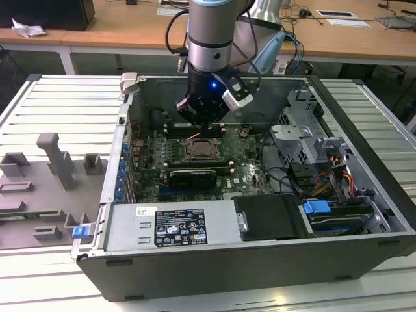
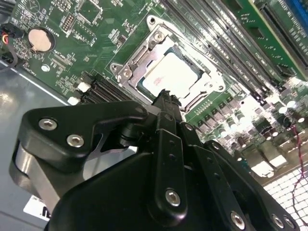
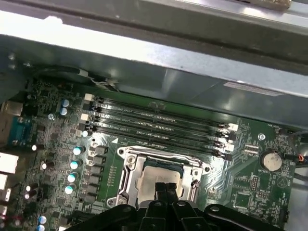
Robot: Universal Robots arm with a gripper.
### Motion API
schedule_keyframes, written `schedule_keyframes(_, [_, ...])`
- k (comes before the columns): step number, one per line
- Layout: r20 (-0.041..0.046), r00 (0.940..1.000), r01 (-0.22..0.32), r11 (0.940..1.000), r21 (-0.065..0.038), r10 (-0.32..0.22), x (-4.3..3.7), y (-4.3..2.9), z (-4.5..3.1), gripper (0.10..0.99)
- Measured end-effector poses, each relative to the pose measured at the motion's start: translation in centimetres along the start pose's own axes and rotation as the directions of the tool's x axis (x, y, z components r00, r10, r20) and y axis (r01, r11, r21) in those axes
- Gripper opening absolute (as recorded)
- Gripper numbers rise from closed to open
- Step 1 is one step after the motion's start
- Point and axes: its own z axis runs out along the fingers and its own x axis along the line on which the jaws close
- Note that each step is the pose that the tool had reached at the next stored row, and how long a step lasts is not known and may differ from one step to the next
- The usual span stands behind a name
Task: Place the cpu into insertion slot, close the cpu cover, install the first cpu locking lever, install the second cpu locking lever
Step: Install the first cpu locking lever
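The cpu (image 2: 171, 77) (image 3: 149, 179) is a pale silver square lying in the insertion slot (image 1: 201, 149) on the green motherboard. The cpu cover (image 2: 144, 54) (image 3: 128, 166), a silver metal frame, lies flat around the chip, which shows through its window. My gripper (image 1: 203, 130) hangs just above the socket inside the open computer case. In both wrist views its black fingertips (image 3: 162, 188) (image 2: 166, 98) stand together over the chip's edge, shut, with nothing between them.
Long memory slots (image 3: 159, 122) run beside the socket, and a black graphics card (image 1: 192, 177) lies on its other side. A coin battery (image 2: 38, 39) sits on the board. The case wall (image 3: 192, 62), a drive cage (image 1: 305, 136) and a power supply (image 1: 172, 224) ring the board. Grey fixtures (image 1: 58, 162) stand outside.
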Motion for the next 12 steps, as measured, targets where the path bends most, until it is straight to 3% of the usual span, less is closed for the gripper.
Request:
schedule_keyframes(2, [0.0004, 1.0, -0.001, 1.0, -0.004, 0.001, 0.16, 0.01, 0.15, 0.106])
schedule_keyframes(5, [0.0057, 0.9997, -0.024, 0.9994, -0.025, 0.024, 0.17, 0.02, 0.31, 0.106])
schedule_keyframes(7, [0.0064, 0.9993, -0.038, 0.9989, -0.027, 0.038, 0.13, 0.22, 0.65, 0.106])
schedule_keyframes(10, [0.0076, 0.9992, -0.038, 0.9987, -0.033, 0.038, -0.11, 1.46, 1.3, 0.106])
schedule_keyframes(12, [0.0085, 0.9978, -0.066, 0.9973, -0.033, 0.066, -0.11, 1.52, 1.32, 0.106])
